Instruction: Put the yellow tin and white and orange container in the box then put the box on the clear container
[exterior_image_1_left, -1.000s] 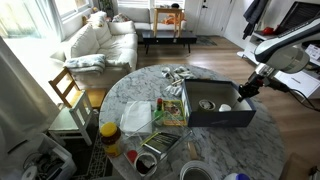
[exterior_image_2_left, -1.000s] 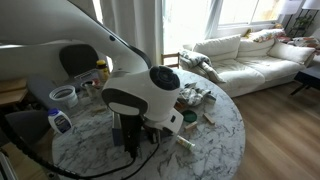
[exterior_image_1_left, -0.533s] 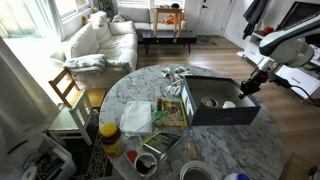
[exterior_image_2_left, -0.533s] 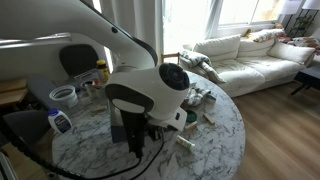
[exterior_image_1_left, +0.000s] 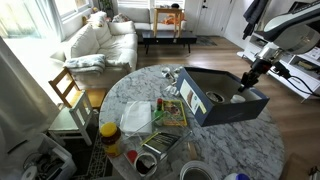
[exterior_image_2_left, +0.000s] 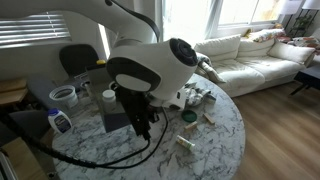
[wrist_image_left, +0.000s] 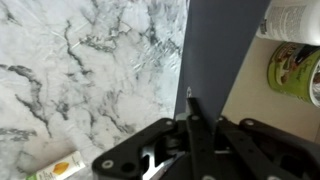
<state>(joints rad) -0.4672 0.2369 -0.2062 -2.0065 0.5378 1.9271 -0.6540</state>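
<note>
Now we are counting the filling as done: on the left of the round marble table (exterior_image_1_left: 240, 140) the clear lidded plastic container (exterior_image_1_left: 137, 117) is waiting, and carrying the load onto it is our next move. Right of it, the large dark grey open box (exterior_image_1_left: 230, 108) is hanging tilted, holding the low yellow-green tin (wrist_image_left: 295, 68) and the small white tub (wrist_image_left: 290, 20). The gripper (exterior_image_1_left: 248, 77) is pinching its right wall, jaws narrow. The tub's orange is not showing; the white arm (exterior_image_2_left: 150, 70) is blocking much of an exterior view.

Marble table (exterior_image_1_left: 245, 150), white sofa (exterior_image_1_left: 100, 40), wooden chair (exterior_image_1_left: 66, 88)
</note>
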